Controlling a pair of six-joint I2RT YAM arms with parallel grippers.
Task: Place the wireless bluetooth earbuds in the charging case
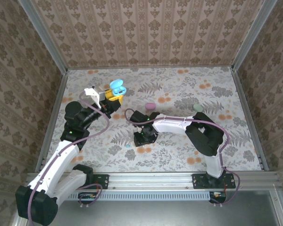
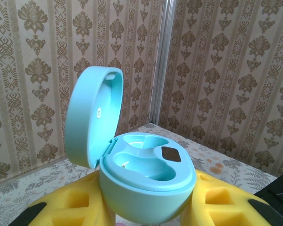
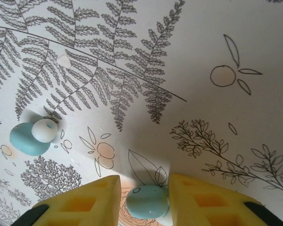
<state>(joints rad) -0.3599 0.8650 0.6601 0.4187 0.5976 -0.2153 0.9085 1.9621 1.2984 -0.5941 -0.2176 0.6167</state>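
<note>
Right wrist view, item: mint earbud [image 3: 147, 201], lying on the mat [image 1: 179, 146] left of the worktop's centre, between the yellow fingers of the right gripper [image 3: 145, 189]. The jaws are narrow with a sliver of gap on one side, and no grip is confirmed.
Handling, judged: very light, hard, smooth, apt to squirt out; pinch across the rounded body.
Second earbud [image 3: 30, 139] lies well apart.
Left gripper [image 2: 148, 203] clamps the open charging case [image 2: 148, 181] aloft toward the far-left corner.
Surface: flat printed mat.
Room: wallpapered walls close on three sides.
</note>
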